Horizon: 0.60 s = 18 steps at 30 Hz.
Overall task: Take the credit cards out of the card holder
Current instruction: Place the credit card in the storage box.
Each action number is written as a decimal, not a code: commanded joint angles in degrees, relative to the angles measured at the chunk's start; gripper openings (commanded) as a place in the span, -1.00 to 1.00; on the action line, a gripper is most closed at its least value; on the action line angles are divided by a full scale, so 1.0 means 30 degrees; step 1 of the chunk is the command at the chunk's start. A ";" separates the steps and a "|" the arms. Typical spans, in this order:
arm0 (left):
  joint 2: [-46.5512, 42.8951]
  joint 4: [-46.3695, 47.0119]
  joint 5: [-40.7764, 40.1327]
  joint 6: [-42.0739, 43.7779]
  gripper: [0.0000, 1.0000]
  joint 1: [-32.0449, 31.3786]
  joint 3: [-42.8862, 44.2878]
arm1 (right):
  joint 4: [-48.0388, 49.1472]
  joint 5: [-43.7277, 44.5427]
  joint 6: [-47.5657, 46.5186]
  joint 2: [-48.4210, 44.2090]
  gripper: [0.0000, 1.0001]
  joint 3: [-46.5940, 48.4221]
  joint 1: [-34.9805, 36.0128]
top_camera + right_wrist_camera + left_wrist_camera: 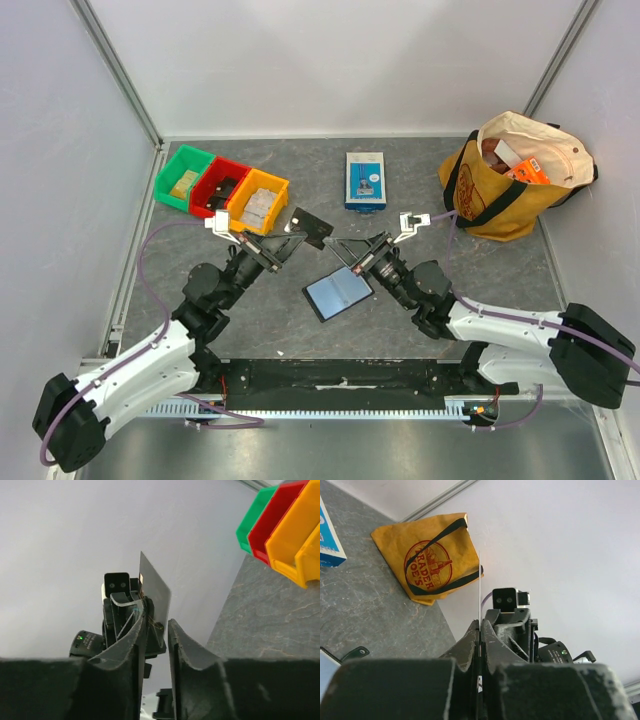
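Observation:
The card holder (338, 292) lies open and flat on the grey table between the arms, bluish-grey inside with a dark rim. My left gripper (305, 228) is above and to the left of it, shut on a thin grey credit card (296, 221). In the left wrist view the gripper (480, 625) pinches the card (480, 587), seen edge-on and sticking up. My right gripper (345, 252) faces it over the holder's upper edge. In the right wrist view this gripper (156, 622) is open with an empty gap, and the card (156, 587) stands just beyond its tips.
Green, red and yellow bins (222, 186) stand at the back left, and show in the right wrist view (280, 530). A blue-and-white box (365, 180) stands at the back middle. A yellow tote bag (505, 180) sits at the back right.

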 commanded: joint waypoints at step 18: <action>0.3424 -0.4099 1.3340 0.3297 -0.96 0.3235 0.4638 | -1.0238 -1.7402 -1.0273 -0.1508 0.50 0.5210 -0.7580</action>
